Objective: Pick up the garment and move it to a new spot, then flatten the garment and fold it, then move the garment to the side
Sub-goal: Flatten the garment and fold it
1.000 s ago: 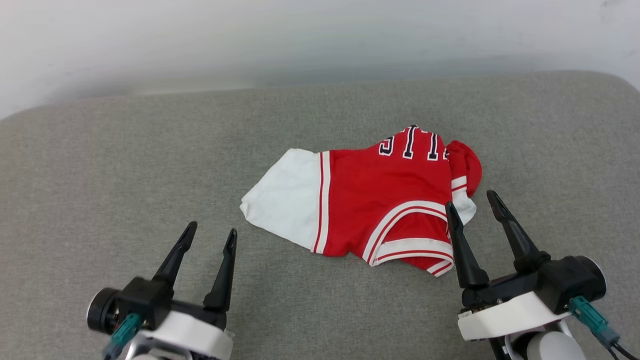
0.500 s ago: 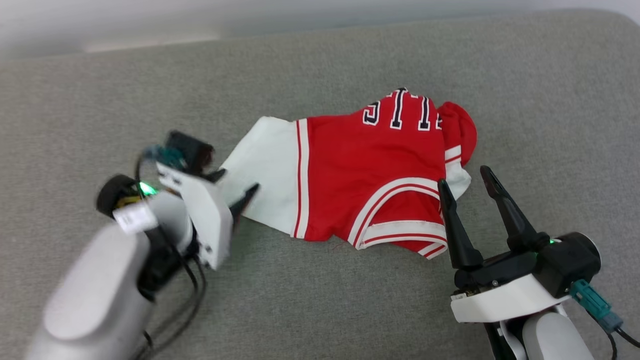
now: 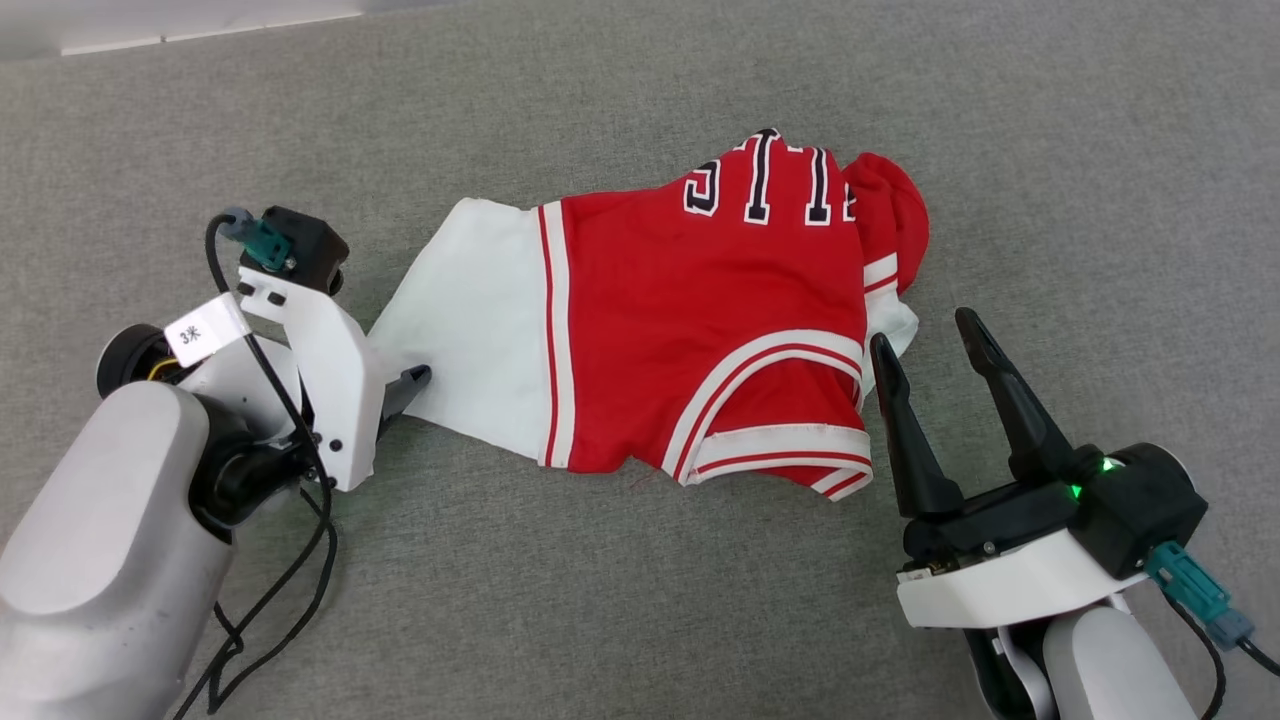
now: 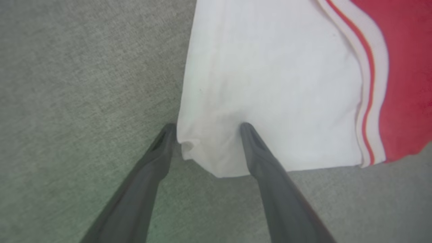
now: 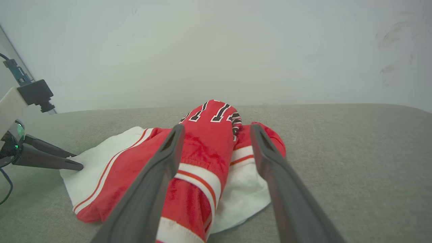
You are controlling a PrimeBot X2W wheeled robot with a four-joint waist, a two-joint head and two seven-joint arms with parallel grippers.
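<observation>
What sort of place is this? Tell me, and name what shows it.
Probably a robot test setup rather than a lived-in room, though I can't be sure: a broad grey fabric-covered surface, a bare pale wall behind it, and one crumpled garment lying on it.

The garment [image 3: 700,330] is lying crumpled on the grey worktop [image 3: 640,600], a red jersey tee that is bunching and folding over itself. One white sleeve [image 3: 470,310] is spreading flat toward the robot's left, with red-and-white stripes running along its seam. Black, white-outlined lettering [image 3: 760,190] is showing at the far edge, partly tucked under. Striped trim [image 3: 760,357] is curving across the near right part, and a second sleeve [image 3: 890,320] is peeking out at the right.
</observation>
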